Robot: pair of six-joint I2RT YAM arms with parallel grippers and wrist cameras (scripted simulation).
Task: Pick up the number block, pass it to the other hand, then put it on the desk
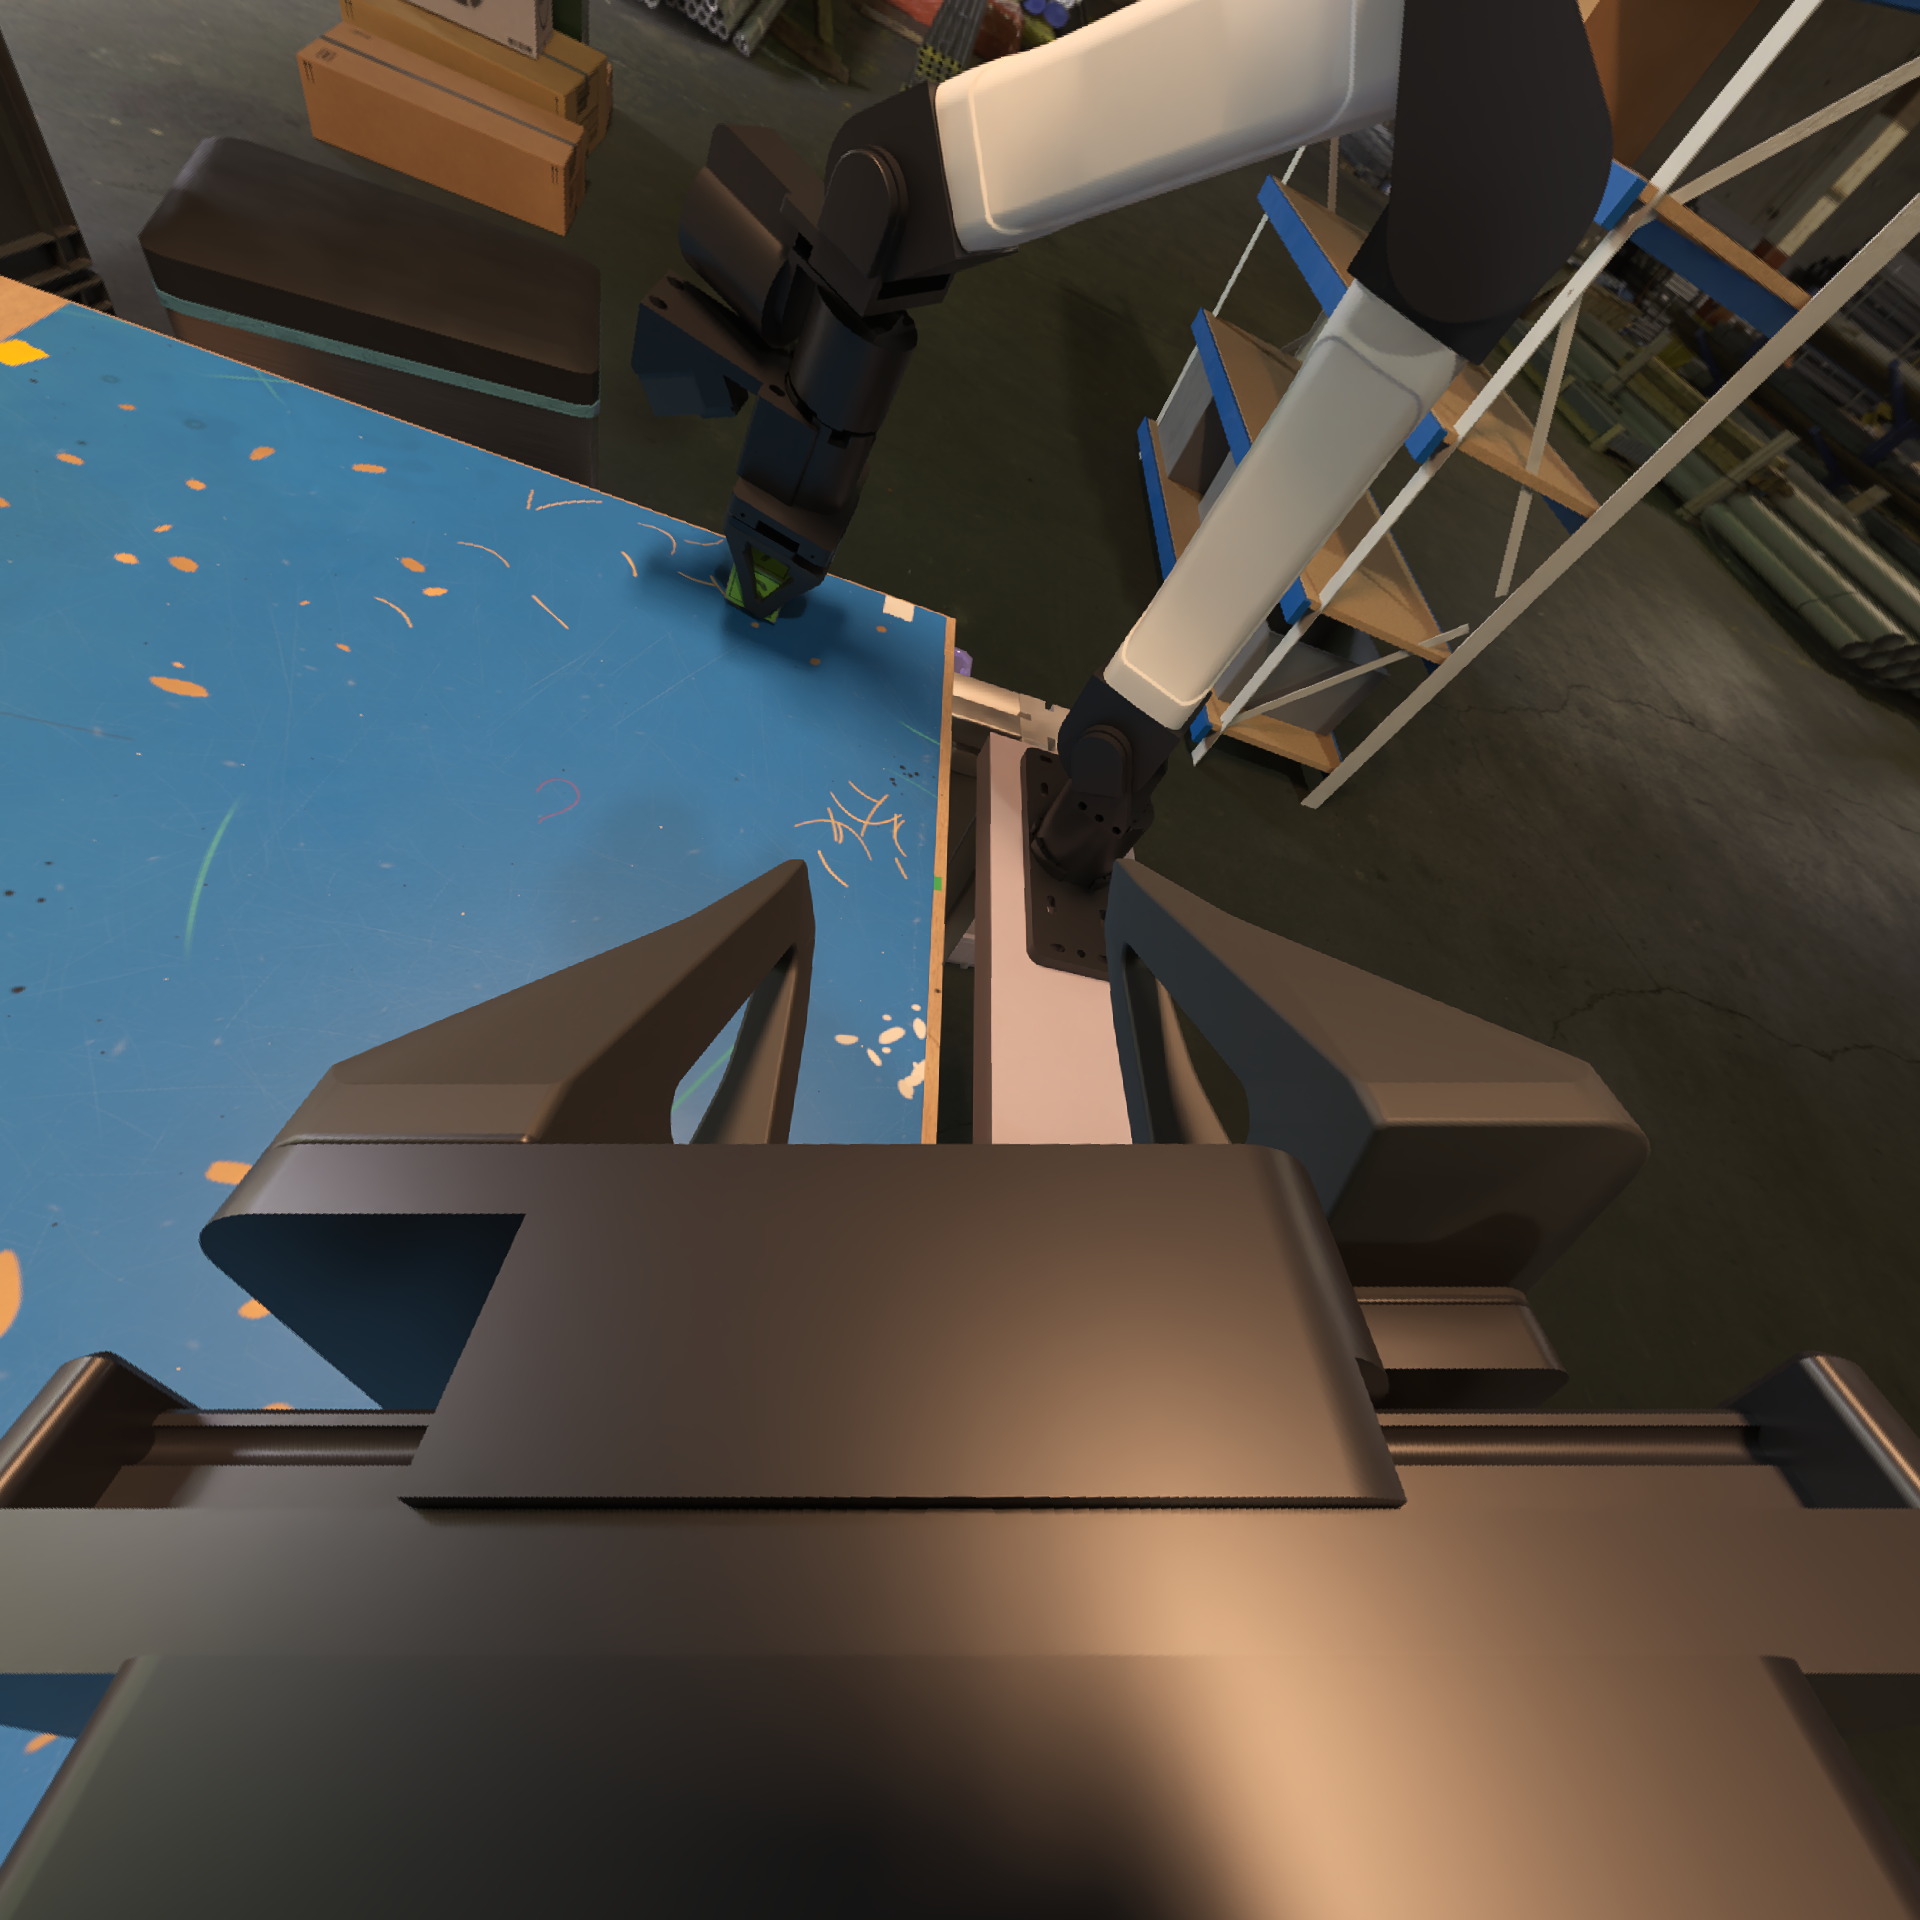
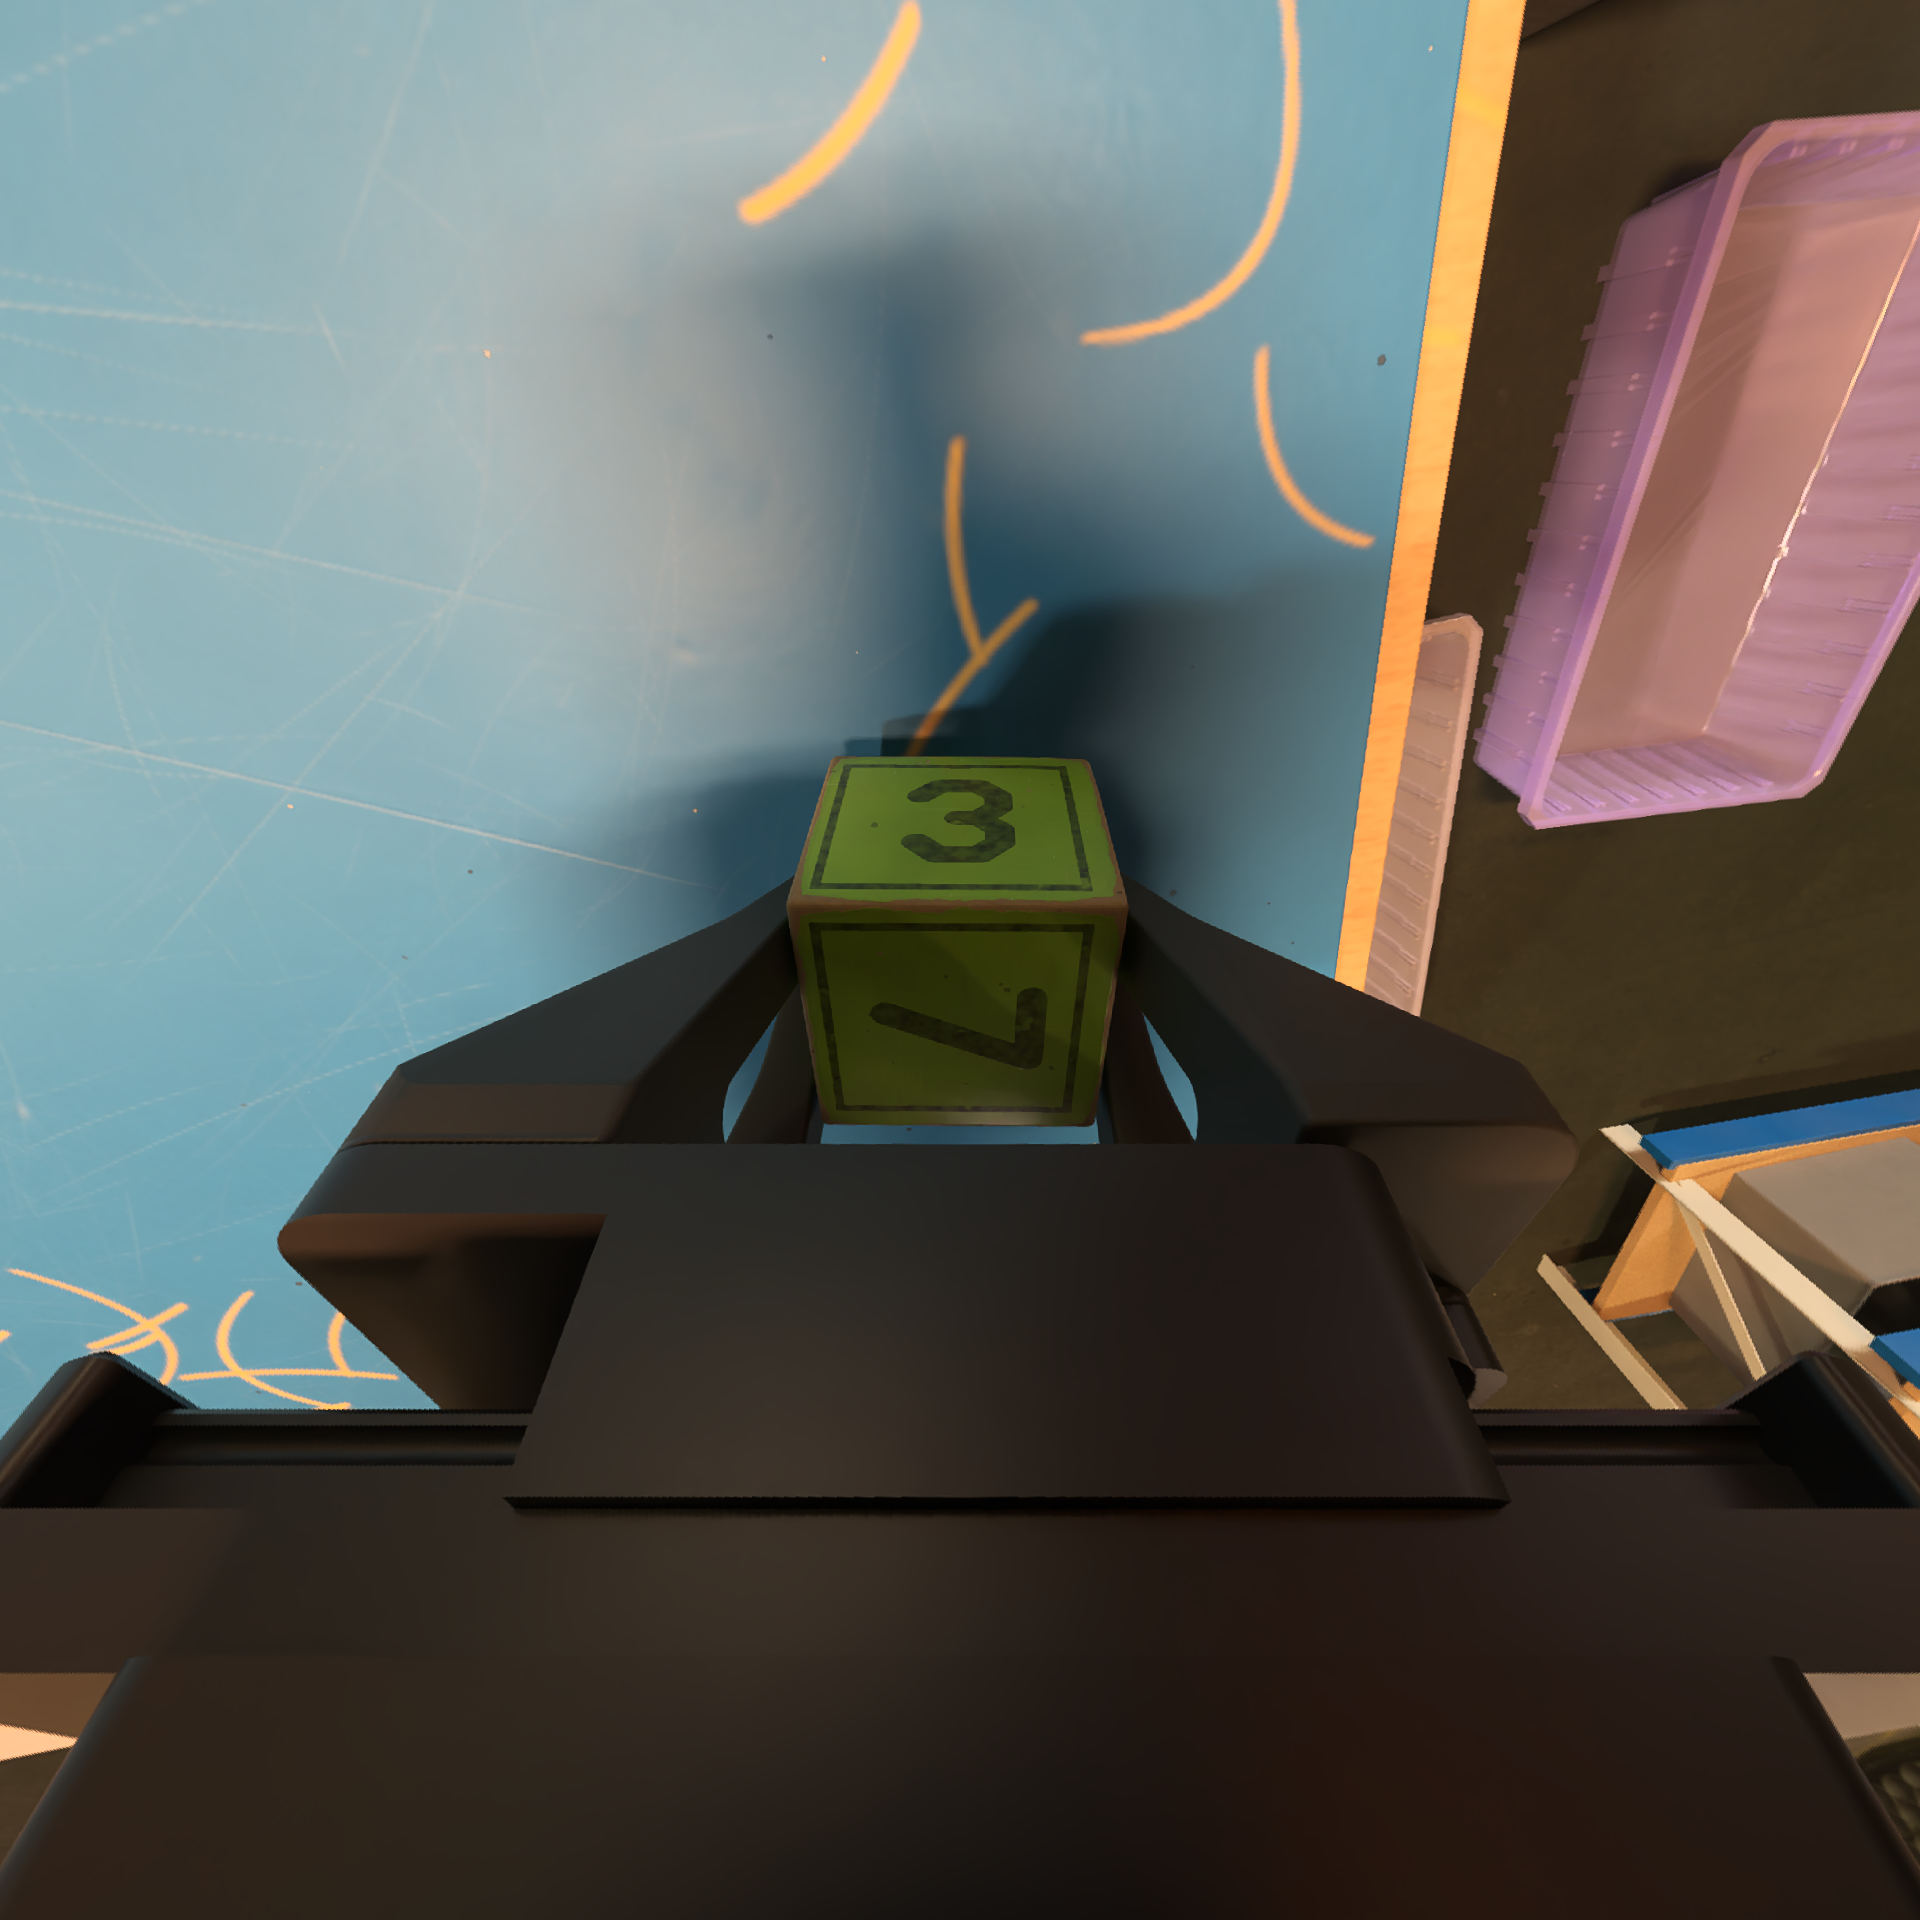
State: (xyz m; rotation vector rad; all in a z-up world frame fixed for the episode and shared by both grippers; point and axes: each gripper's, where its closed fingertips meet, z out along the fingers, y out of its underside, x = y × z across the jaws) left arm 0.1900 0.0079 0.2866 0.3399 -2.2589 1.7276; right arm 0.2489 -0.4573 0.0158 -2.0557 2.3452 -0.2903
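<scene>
Number block (image 2: pixel 954 940), green, sat clamped between the right tool's (image 2: pixel 956 914) fingers above the blue table (image 2: pixel 312 520); left tool (image 1: pixel 961 883) hung spread apart, holding nothing.

your left gripper (image 1: pixel 961 883) hangs with its two dark fingers spread wide and nothing between them, tilted down and forward. your right arm (image 1: pixel 1174 114) reaches out in white segments with black joints, its wrist bent steeply downward. the right gripper (image 2: pixel 956 904) points almost straight down, its fingers (image 2: pixel 1226 997) pressed in against a held piece on both sides.
</scene>
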